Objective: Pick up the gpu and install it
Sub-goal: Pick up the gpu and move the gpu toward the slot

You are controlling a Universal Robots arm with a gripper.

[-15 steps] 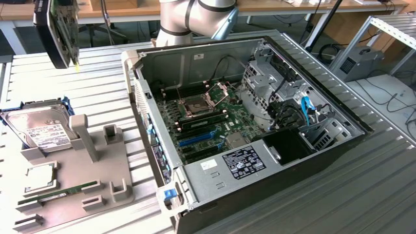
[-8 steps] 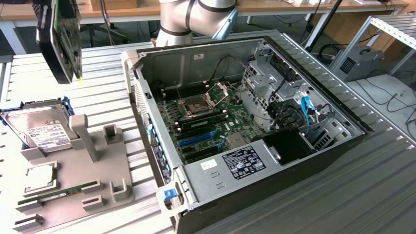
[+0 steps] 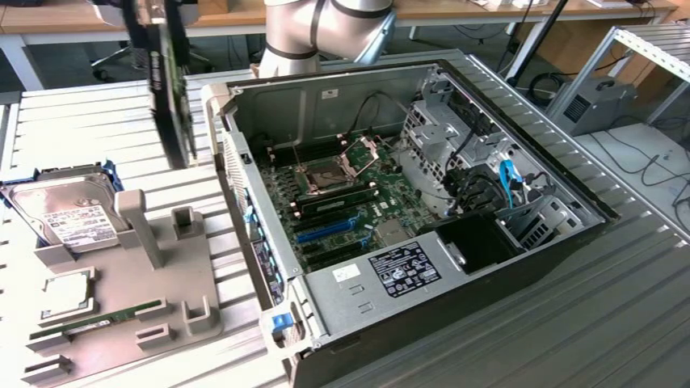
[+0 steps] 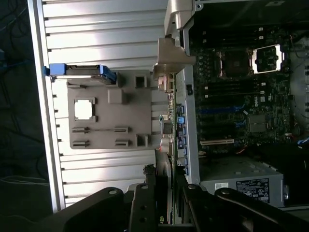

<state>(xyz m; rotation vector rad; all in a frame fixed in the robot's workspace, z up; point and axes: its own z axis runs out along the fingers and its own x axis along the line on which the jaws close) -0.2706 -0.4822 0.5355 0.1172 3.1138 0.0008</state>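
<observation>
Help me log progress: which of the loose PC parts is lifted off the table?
The gpu, the dark card hanging upright in the claw; the hard drive, CPU and RAM stick rest at the grey tray.

The arm (image 3: pixel 293 32) stands raised, jaws clamped halfway closed.

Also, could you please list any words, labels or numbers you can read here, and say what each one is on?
No text can be read for certain.
power supply label: black with white print, too small to read.
hard drive label: white with lines of print, too small to read.
white sticker on the case: too small to read.
gpu: no readable marking.
</observation>
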